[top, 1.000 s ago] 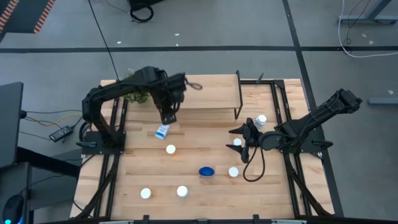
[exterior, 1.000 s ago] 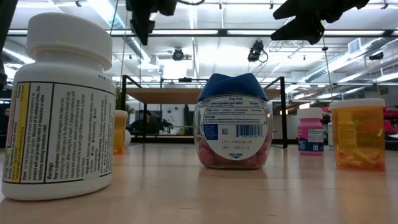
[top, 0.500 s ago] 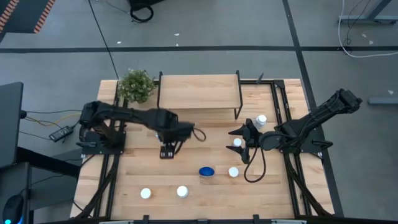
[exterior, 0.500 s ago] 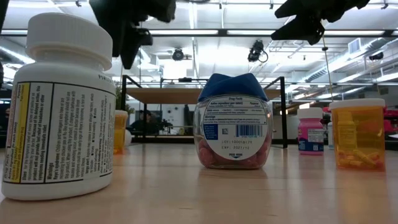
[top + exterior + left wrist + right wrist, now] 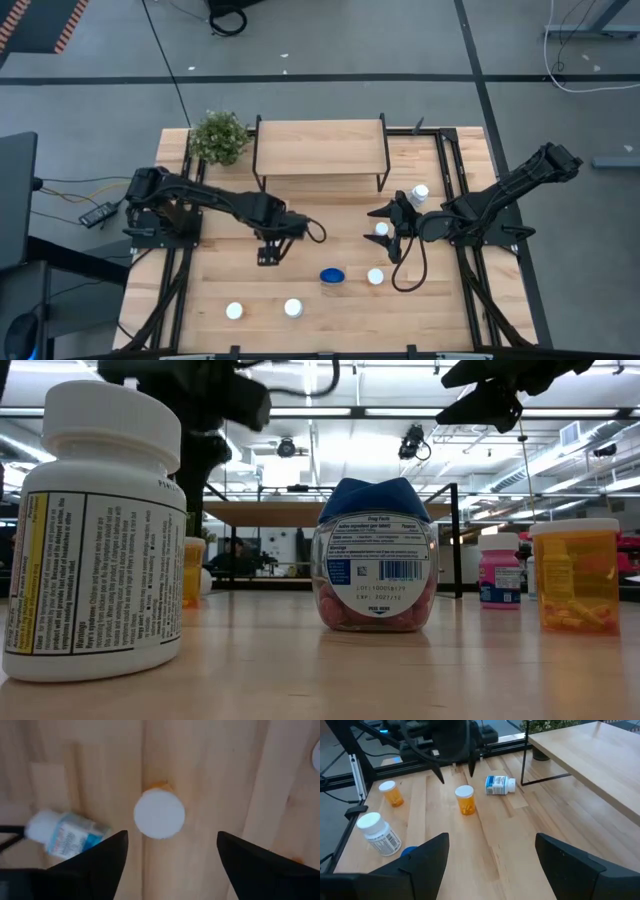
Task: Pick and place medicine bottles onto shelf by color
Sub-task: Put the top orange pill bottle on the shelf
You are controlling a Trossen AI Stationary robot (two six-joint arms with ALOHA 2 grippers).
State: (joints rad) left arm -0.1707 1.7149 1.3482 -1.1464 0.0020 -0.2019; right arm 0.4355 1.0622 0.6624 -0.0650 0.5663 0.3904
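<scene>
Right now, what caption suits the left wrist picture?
Open left gripper poised above an upright orange bottle, beside a toppled white bottle.

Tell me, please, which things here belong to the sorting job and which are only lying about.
Belong to the job:
low light-wood shelf on black metal legs
white-capped orange pill bottle under the open left gripper
bluish-white bottle lying on its side
wide blue-lidded bottle
pink white-capped bottle

Only lying about:
green potted plant
small black box on the floor
</scene>
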